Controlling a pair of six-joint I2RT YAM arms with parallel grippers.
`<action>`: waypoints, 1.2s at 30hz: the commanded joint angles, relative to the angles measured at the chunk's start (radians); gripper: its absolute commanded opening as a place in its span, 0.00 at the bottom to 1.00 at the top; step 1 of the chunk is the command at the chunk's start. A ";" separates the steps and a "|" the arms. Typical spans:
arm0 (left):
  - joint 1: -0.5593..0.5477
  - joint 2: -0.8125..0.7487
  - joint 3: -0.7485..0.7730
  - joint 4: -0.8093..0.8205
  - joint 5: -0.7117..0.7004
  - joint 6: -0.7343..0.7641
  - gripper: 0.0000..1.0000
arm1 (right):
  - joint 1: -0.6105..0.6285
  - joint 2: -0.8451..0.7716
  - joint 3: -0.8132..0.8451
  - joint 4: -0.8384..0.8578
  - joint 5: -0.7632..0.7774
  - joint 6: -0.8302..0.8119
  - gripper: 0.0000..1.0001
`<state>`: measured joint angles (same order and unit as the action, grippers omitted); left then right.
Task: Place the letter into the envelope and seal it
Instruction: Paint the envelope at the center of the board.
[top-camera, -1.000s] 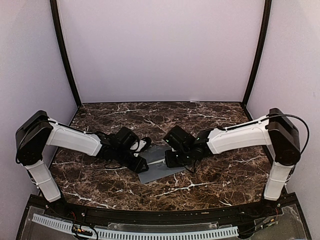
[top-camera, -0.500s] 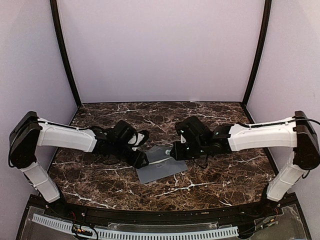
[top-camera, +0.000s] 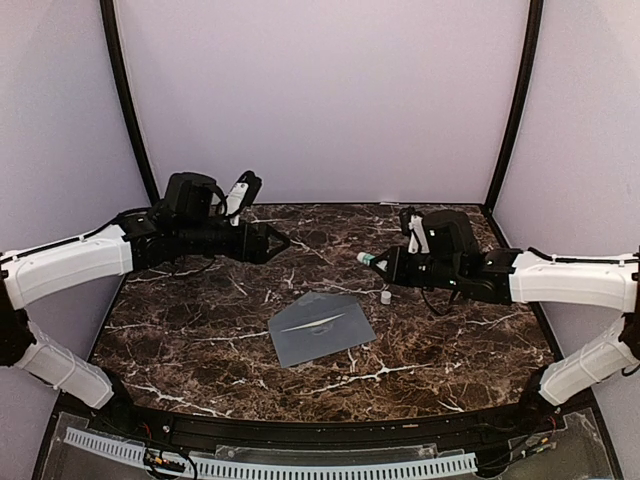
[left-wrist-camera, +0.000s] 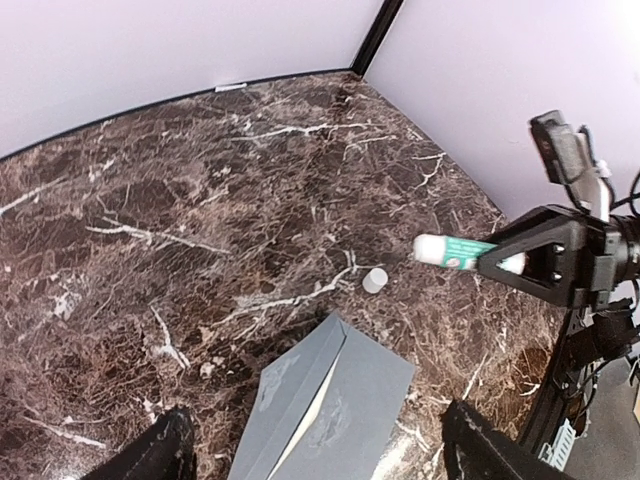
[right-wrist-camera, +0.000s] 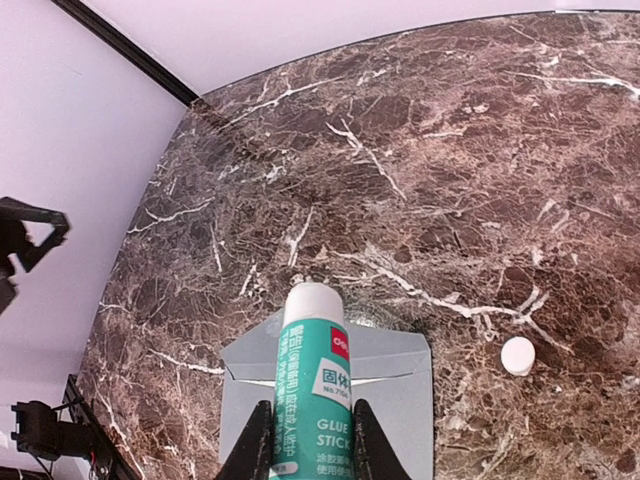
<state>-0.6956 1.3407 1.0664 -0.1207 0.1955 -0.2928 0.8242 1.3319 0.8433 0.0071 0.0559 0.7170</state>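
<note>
Left claw (top-camera: 278, 241) being lifted off slate-grey paper envelope (top-camera: 322, 328) toward 10 o'clock, spread; right claw (right-wrist-camera: 310, 450) withdrawn too, teal glue stick (right-wrist-camera: 312, 385) being pinched; sealing not yet done.

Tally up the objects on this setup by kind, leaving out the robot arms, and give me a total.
grey envelope: 1
glue stick: 1
white cap: 1
Total: 3

Light: bright, even, diffused from above.
Shadows: soft, faint, cast along the envelope (top-camera: 322, 338) flap.
Focus: glue stick (right-wrist-camera: 312, 385) rendered sharp; left gripper (left-wrist-camera: 320, 452) softened at frame bottom.
Distortion: corner posts (top-camera: 125, 110) bowed.
</note>
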 joint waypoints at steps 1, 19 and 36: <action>0.058 0.112 -0.007 0.062 0.164 -0.074 0.83 | -0.013 0.003 -0.022 0.155 -0.024 -0.016 0.01; 0.080 0.549 0.101 0.180 0.353 -0.075 0.70 | -0.012 0.000 -0.067 0.221 -0.051 0.001 0.01; 0.080 0.632 0.109 0.196 0.426 -0.074 0.34 | -0.016 0.031 -0.055 0.228 -0.077 -0.003 0.01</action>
<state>-0.6197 1.9728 1.1568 0.0559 0.5850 -0.3733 0.8173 1.3579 0.7853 0.1879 -0.0116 0.7158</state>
